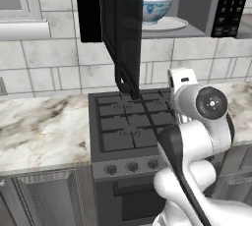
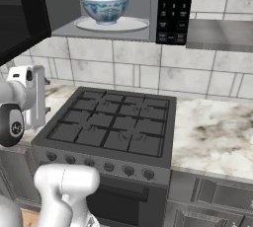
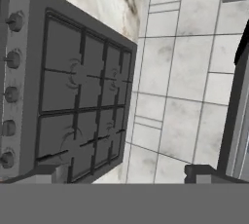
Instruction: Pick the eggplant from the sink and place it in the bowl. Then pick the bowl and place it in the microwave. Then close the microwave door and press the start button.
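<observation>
The black microwave (image 1: 231, 4) hangs above the stove with its cavity showing. Its door (image 1: 123, 28) is swung wide open toward me; the same door (image 2: 20, 14) is at the upper left of the right base view. The blue-patterned bowl (image 1: 156, 6) stands on the white turntable plate inside the bowl's cavity spot (image 2: 105, 6). I cannot see the eggplant; the bowl's inside is hidden from here. The sink is out of view. My gripper (image 3: 124, 175) is open with nothing between its fingertips (image 3: 48, 174). It hovers over the stove, below the door's lower edge.
A dark grey gas stove (image 1: 133, 122) with front knobs sits under the microwave, flanked by marble counter (image 1: 44, 131) on both sides. Tiled wall (image 2: 128, 68) runs behind. The keypad strip (image 2: 174, 9) is on the microwave's right side. In the hand view the door's edge (image 3: 238, 121) is at the right.
</observation>
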